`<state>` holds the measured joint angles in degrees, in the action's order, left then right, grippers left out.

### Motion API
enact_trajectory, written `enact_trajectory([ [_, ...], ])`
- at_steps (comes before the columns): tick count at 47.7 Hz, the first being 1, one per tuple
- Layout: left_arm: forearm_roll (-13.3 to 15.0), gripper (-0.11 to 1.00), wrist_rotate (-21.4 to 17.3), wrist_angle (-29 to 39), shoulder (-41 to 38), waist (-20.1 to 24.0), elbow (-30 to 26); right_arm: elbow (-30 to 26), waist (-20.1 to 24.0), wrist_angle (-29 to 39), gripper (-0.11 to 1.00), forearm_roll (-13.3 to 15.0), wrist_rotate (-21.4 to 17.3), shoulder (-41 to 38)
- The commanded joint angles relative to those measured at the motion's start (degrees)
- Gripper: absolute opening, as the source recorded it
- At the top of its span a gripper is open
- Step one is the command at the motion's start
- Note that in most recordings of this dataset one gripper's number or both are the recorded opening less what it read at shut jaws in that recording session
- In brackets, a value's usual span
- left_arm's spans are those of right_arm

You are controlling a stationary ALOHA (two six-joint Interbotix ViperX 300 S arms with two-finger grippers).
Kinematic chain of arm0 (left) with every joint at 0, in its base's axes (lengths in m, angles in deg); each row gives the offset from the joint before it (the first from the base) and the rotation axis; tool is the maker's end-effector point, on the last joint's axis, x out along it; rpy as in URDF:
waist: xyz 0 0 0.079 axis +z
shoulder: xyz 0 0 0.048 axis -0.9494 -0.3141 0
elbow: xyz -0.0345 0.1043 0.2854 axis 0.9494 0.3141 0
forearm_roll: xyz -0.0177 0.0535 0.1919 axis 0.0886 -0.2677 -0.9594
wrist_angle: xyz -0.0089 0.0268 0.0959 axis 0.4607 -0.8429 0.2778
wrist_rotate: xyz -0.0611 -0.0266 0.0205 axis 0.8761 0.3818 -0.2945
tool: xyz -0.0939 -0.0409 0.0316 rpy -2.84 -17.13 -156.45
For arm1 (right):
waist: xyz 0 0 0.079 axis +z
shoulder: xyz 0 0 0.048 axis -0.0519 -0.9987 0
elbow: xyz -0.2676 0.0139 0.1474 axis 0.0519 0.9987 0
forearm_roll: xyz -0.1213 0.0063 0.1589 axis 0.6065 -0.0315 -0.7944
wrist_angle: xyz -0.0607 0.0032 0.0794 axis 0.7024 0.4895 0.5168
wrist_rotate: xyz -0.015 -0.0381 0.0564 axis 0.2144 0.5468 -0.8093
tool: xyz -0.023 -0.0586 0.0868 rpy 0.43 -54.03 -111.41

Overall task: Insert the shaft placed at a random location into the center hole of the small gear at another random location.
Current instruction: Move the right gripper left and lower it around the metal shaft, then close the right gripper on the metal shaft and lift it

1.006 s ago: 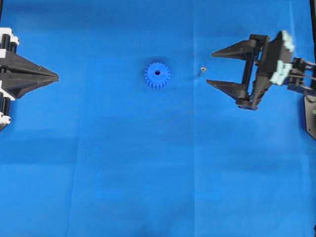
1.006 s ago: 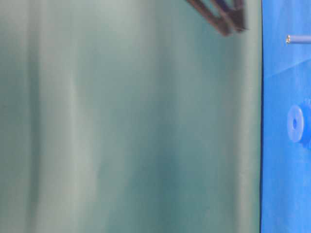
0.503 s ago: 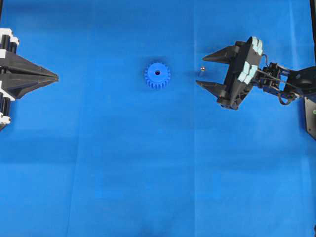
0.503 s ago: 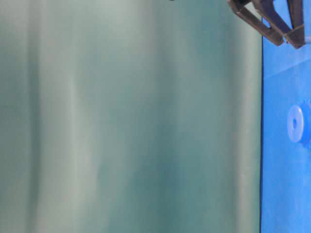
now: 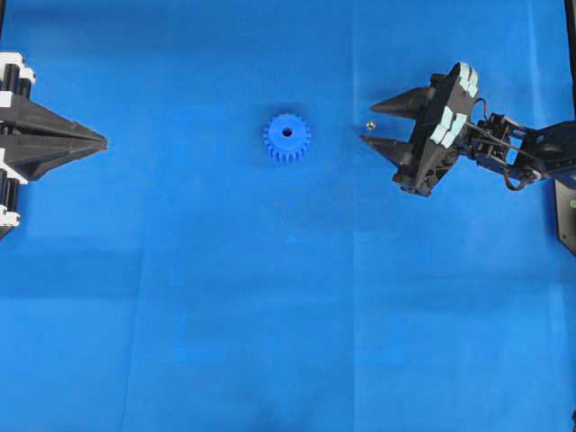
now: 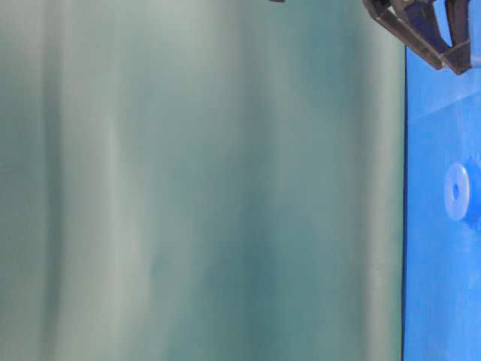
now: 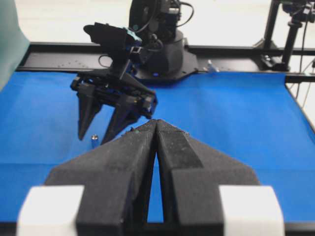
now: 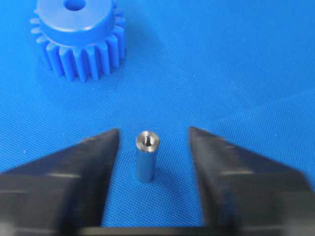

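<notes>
1. The shaft [image 8: 146, 156] stands upright on the blue mat [image 5: 270, 297], a small silvery pin with a dimple in its top face. From overhead it is only a speck [image 5: 369, 125], a short way to the right of the small gear [image 5: 287, 138].
2. The right gripper [image 5: 367, 122] has its two dark fingers either side of the pin; in its own wrist view there is mat showing between each finger and the metal, so the jaws are parted and touch nothing.
3. The small gear lies flat on its teeth, hub up, the center hole [image 5: 287, 132] dark in the middle. In the right wrist view it is cut off by the top edge [image 8: 78, 39].
4. The left gripper [image 7: 156, 122] sits at the mat's left edge, its fingers pressed together with nothing between them.
5. The mat is creased into faint rectangles. Beyond it run a black frame [image 7: 74, 49] and the right arm's base.
6. The table-level view is turned on its side and mostly filled by a blurred green curtain [image 6: 195, 188]; only a strip of mat, a soft gear [image 6: 458, 192] and the fingers' tips show.
</notes>
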<state>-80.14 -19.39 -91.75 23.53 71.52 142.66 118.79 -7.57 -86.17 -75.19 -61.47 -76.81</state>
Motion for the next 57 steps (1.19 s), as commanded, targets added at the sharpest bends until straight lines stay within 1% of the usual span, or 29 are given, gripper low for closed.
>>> enact_trajectory([
  [1,0.0,0.0,0.1,-0.4,-0.2,-0.1,-0.5,-0.7,-0.1,-0.4,0.28,-0.2,0.1,0.4],
  [5,0.0,0.0,0.1,-0.4,-0.1,0.0,-0.5,-0.6,-0.1,-0.4,0.1,-0.2,0.1,0.4],
  [8,-0.1,0.0,0.1,-0.4,0.1,0.0,-0.5,-0.7,-0.1,-0.4,0.03,-0.1,0.1,0.4],
  [23,0.0,0.0,0.2,-0.3,0.5,-0.1,-0.5,-0.8,-0.1,-0.2,0.03,0.1,0.1,1.1],
  [27,0.0,0.0,0.2,-0.4,0.5,-0.1,-0.5,-1.0,-0.1,0.7,0.03,0.0,0.3,3.7],
  [33,0.0,0.0,0.2,-0.4,0.5,-0.1,-0.5,-1.5,-0.1,3.9,0.03,0.0,1.2,8.3],
  [40,0.0,0.0,0.2,-0.4,0.4,-0.1,-0.5,-2.1,-0.2,7.4,0.03,0.0,2.7,11.6],
  [45,0.0,0.0,0.2,-0.2,0.5,0.0,-0.5,-2.5,-0.1,9.1,0.03,0.0,3.0,11.9],
  [57,0.0,0.0,0.2,-0.1,0.5,-0.1,-0.4,-3.5,-0.1,9.8,0.03,-0.1,3.0,11.1],
])
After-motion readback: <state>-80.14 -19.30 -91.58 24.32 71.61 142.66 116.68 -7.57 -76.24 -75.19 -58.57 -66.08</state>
